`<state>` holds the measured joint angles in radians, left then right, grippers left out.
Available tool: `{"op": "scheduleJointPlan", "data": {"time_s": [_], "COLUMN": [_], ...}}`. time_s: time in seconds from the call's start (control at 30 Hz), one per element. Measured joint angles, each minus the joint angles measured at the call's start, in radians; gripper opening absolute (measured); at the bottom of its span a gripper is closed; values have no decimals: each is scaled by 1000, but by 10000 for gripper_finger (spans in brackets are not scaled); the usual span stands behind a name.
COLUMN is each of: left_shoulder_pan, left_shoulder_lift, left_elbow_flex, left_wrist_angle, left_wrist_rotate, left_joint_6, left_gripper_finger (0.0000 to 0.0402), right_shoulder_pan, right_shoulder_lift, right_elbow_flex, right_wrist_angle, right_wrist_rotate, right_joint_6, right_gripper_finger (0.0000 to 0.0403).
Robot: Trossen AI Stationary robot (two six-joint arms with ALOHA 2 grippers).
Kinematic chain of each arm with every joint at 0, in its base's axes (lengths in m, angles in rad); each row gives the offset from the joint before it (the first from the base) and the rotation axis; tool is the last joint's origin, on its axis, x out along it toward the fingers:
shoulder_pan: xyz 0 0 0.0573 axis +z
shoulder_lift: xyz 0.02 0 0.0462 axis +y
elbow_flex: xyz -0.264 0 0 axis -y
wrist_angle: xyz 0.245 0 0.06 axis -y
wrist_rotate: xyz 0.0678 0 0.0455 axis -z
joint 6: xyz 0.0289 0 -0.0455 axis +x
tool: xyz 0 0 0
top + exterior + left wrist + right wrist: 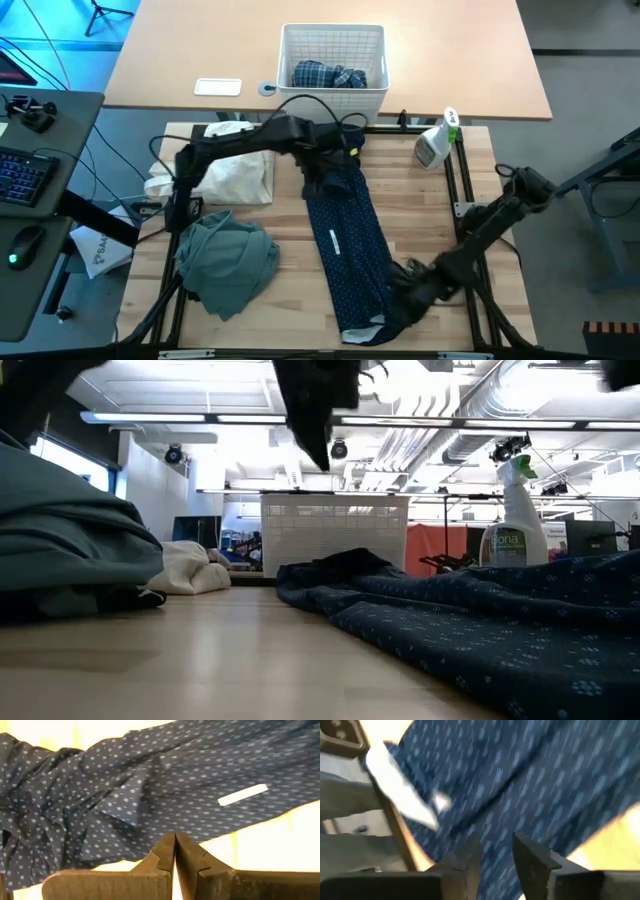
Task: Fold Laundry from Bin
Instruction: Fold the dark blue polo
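Observation:
The navy dotted trousers (352, 235) lie stretched from near the table's far edge toward its near edge, bunched at the far end (35, 795), with a white label (243, 795) on top. My left gripper (324, 165) hangs shut above that far end, with nothing between its fingers (175, 852). My right gripper (402, 286) stands open just over the trousers' near end (520, 780); the cloth shows through the gap between its fingers. The bin (335, 38) stands beyond the table's far edge with a plaid shirt (328, 75) inside.
A grey-green top (226, 262) lies heaped at the near left, and a white cloth (222, 176) lies behind it. A spray bottle (436, 142) stands at the far right. Bare wood shows to the right of the trousers.

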<state>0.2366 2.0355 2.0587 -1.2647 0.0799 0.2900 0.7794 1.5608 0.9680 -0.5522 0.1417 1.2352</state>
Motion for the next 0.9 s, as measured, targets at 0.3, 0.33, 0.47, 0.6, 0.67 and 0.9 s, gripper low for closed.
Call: {"op": "scheduleJointPlan", "data": {"time_s": [0.3, 0.33, 0.47, 0.6, 0.67, 0.9], "left_shoulder_pan": [-74, -80, -96, -90, -85, -104], "left_shoulder_lift": [-209, -230, -324, -418, -461, -595], "left_elbow_flex": [-162, -188, -301, -435, -503, -707], "left_wrist_angle": [5, 3, 7, 36, 61, 135], "left_wrist_rotate": [-26, -40, -100, -127, -126, -118], "left_joint_6": [-159, -169, -195, -209, -211, -262], "left_gripper_finger": [0, 0, 0, 0, 0, 0], "right_shoulder_pan": [-374, -422, -587, -678, -673, -498], "right_shoulder_lift": [6, 6, 9, 54, 76, 93], "right_elbow_flex": [-197, -222, -283, -302, -299, -289], "right_wrist_angle": [346, 405, 535, 526, 542, 569], "right_wrist_rotate": [-46, -58, -80, -117, -179, -267], "right_joint_6": [-382, -418, -531, -555, -529, -306], "right_gripper_finger": [96, 89, 57, 22, 8, 5]}}
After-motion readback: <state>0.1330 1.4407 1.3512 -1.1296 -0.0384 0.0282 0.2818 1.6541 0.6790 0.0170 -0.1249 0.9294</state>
